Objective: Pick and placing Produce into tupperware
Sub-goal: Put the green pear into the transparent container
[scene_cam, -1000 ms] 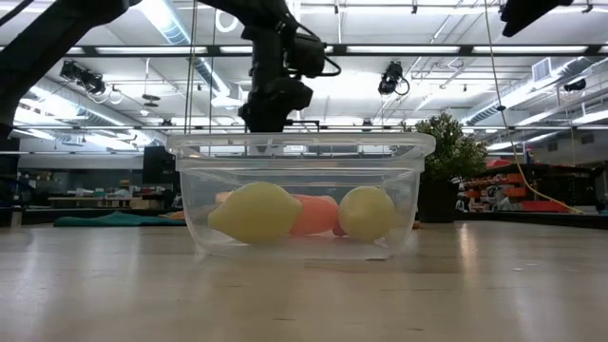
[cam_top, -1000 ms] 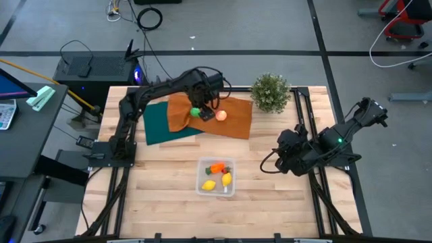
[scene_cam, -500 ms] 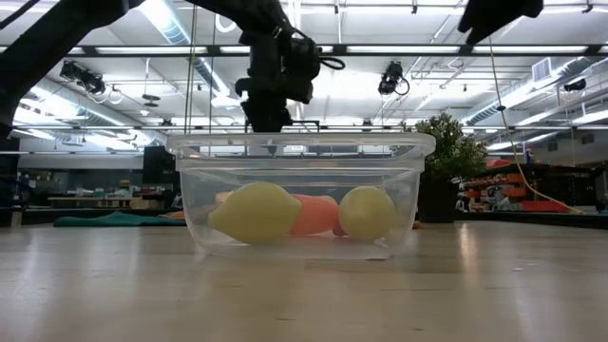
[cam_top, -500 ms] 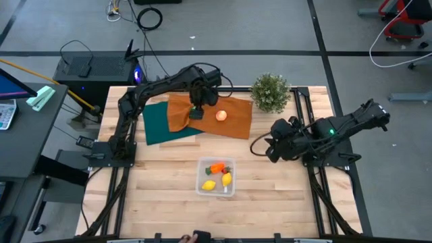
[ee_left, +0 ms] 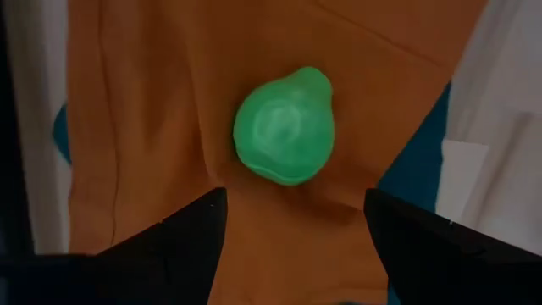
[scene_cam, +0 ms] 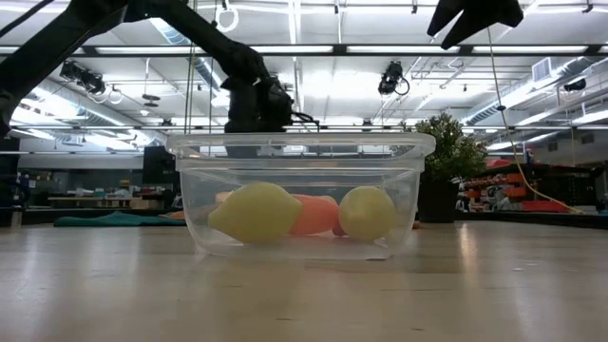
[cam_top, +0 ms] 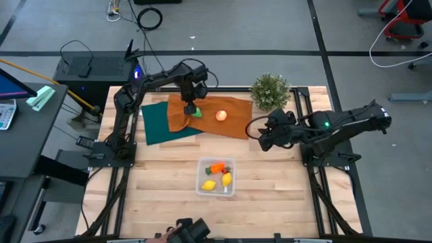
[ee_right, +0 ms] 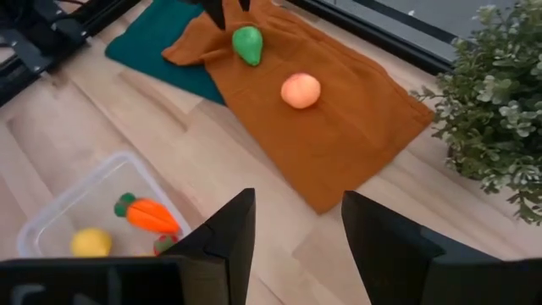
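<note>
The green round fruit (ee_left: 284,127) and the pale reddish apple (cam_top: 221,115) rest on an orange cloth (cam_top: 229,125) at the far side of the table. My left gripper (ee_left: 293,196) hovers over the green fruit (cam_top: 196,113), open, a finger on either side and short of it. The clear tupperware (cam_top: 201,187) near the table's middle holds the carrot (cam_top: 217,167), two lemons (cam_top: 226,179) (cam_top: 208,185) and the tiny strawberry (ee_right: 165,246). My right gripper (ee_right: 296,216) is open in the air to the right of the cloth, facing the apple (ee_right: 301,90).
A dark green cloth (cam_top: 156,125) lies partly under the orange one's left side. A bushy potted plant (cam_top: 271,92) stands at the far edge, just right of the cloth and close to my right arm. Bare wood lies around the tupperware (scene_cam: 299,152).
My left gripper has come down a little toward the green fruit. My right arm has swung from the table's right edge toward the left and far side, closer to the orange cloth. The fruits have stayed where they were.
</note>
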{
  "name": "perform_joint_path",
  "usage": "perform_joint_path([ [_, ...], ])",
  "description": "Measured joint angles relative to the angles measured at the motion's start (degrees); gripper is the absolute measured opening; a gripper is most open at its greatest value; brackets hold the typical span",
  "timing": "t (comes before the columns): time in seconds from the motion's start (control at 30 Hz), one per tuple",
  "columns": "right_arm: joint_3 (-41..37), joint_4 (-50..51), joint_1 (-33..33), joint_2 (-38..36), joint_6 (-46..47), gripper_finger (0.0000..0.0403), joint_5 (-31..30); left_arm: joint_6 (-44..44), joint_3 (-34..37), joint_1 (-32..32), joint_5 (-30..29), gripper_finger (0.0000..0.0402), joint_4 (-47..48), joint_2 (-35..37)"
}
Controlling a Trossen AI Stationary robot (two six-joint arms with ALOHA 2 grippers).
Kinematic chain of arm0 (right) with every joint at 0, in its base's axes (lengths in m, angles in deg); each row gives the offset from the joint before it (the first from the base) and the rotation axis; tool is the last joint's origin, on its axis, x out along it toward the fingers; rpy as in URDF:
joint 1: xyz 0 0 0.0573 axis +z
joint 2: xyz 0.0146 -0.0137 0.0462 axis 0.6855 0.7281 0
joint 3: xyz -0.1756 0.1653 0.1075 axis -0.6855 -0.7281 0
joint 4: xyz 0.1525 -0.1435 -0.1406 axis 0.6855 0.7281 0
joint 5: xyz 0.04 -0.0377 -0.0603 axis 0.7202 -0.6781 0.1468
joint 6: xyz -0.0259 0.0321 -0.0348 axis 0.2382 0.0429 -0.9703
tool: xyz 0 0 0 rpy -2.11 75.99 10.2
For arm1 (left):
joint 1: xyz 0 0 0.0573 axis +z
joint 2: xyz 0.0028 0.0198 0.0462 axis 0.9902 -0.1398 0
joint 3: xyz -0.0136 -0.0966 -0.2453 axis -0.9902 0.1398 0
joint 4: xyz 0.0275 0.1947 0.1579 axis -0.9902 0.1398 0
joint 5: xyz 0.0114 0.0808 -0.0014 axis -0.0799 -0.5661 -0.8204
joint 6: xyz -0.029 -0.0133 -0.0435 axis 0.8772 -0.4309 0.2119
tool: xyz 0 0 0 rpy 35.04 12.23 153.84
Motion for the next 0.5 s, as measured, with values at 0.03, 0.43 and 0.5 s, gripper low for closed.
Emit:
perform_joint_path([
  [0.03, 0.02, 0.0, -0.27, 0.0, 0.0, 0.0146, 0.0, -0.7, 0.65, -0.13, 0.11, 0.0286, -0.54, 0.0],
  [0.43, 0.01, 0.0, -0.82, 0.0, -0.33, 0.0146, 0.11, -9.84, 1.82, -3.49, -3.06, 0.0283, -10.92, 0.0],
  [0.5, 0.01, 0.0, -0.82, 0.0, -0.35, 0.0146, 0.1, -10.25, 1.82, -3.68, -3.07, 0.0277, -10.92, 0.01],
])
